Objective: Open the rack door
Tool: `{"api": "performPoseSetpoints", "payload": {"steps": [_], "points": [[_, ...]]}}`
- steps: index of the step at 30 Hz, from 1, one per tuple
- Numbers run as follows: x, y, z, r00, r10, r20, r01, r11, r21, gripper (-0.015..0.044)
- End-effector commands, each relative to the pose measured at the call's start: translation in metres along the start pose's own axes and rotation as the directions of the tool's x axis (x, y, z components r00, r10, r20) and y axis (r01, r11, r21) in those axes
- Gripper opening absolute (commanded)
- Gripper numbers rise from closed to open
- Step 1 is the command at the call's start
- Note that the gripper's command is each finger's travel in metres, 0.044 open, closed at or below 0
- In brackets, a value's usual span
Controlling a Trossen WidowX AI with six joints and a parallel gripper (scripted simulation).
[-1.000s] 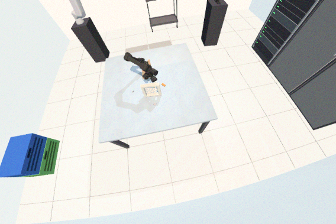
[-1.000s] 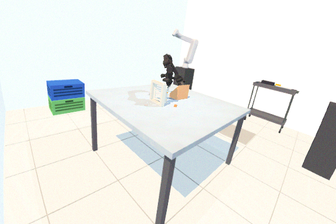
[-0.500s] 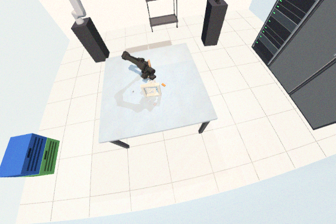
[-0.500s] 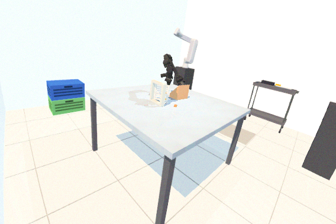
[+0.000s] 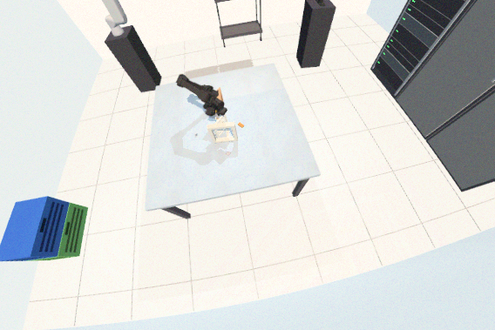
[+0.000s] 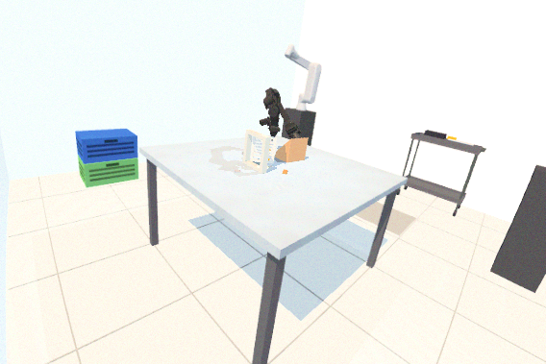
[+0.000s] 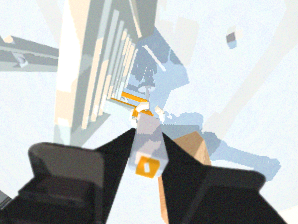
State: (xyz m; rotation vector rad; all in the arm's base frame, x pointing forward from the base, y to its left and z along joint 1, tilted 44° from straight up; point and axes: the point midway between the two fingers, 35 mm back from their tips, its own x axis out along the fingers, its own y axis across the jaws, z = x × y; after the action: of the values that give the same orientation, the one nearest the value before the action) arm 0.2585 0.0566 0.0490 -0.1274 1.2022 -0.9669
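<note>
The cream rack frame [image 5: 232, 125] [image 6: 264, 158] [image 7: 27, 54] stands upright on the table [image 5: 270, 151] [image 6: 298, 205]. The slatted door [image 5: 220, 119] [image 6: 273, 146] [image 7: 74, 65] stands partly open on the arm's side of the frame; its exact angle I cannot tell. My gripper [image 5: 220, 113] [image 6: 272, 134] [image 7: 147, 133] points down and is shut on the grey upright handle [image 7: 146, 149], whose orange end shows between the black fingers. The handle's turn relative to the door is hard to read. In the top and exterior views the handle is too small to make out.
A tan wedge-shaped block [image 5: 220, 94] [image 6: 294, 149] [image 7: 194, 145] stands close to the arm. A small orange block [image 5: 240, 124] [image 6: 285, 172] lies beside the frame. A tiny dark cube [image 5: 196, 134] [image 7: 231, 38] and a faint reddish piece [image 5: 227, 153] [image 6: 236, 171] also lie on the table.
</note>
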Motion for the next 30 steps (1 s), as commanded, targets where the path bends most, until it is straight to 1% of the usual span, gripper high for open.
{"api": "performPoseSetpoints", "payload": {"steps": [1,16,30], "points": [[0.001,-0.01,0.003,1.0,-0.001,0.006,0.001,0.996,-0.088,0.002],[0.001,-0.036,0.017,1.0,-0.003,0.007,0.005,0.947,-0.321,0.002],[0.0,-0.057,0.034,1.0,-0.004,0.008,0.007,0.859,-0.512,0.002]]}}
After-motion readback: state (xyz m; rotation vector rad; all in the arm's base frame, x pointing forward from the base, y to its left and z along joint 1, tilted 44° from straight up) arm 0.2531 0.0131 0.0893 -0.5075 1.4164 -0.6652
